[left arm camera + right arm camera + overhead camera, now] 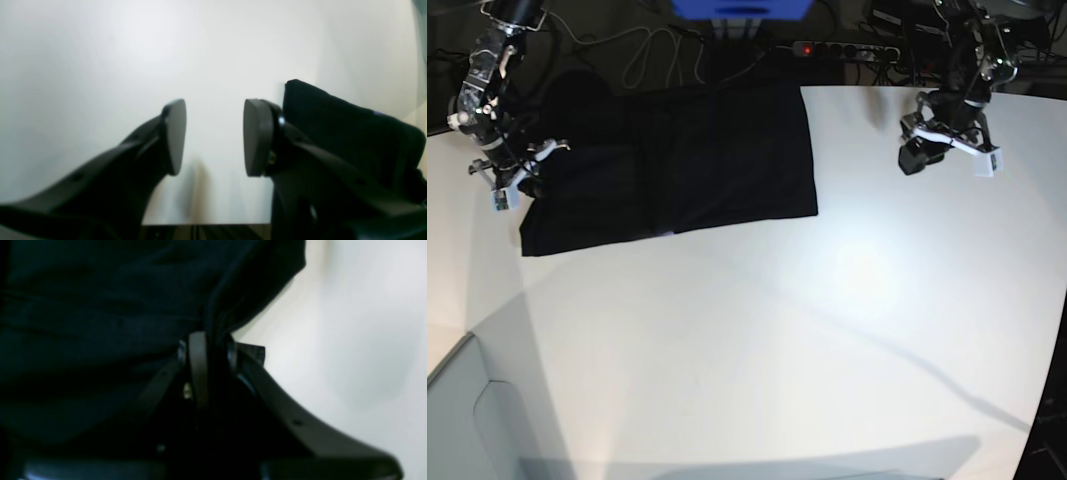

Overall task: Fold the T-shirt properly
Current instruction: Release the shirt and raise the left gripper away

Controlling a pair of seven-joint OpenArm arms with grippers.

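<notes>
The black T-shirt (677, 160) lies spread on the far left part of the white table (757, 340), plain side up. At the shirt's left edge my right gripper (525, 186) pinches the cloth. In the right wrist view the T-shirt (100, 323) fills the left side and bunches between the right gripper (213, 340), whose fingers stand close together on a fold. My left gripper (915, 158) hovers over bare table to the right of the shirt. In the left wrist view the left gripper (215, 136) is open and holds nothing, with a corner of the T-shirt (350, 133) behind its right finger.
A power strip (847, 50) and loose cables (642, 55) lie beyond the table's far edge, beside a blue object (742, 8). The table's left edge drops to a grey surface (467, 400) at the lower left.
</notes>
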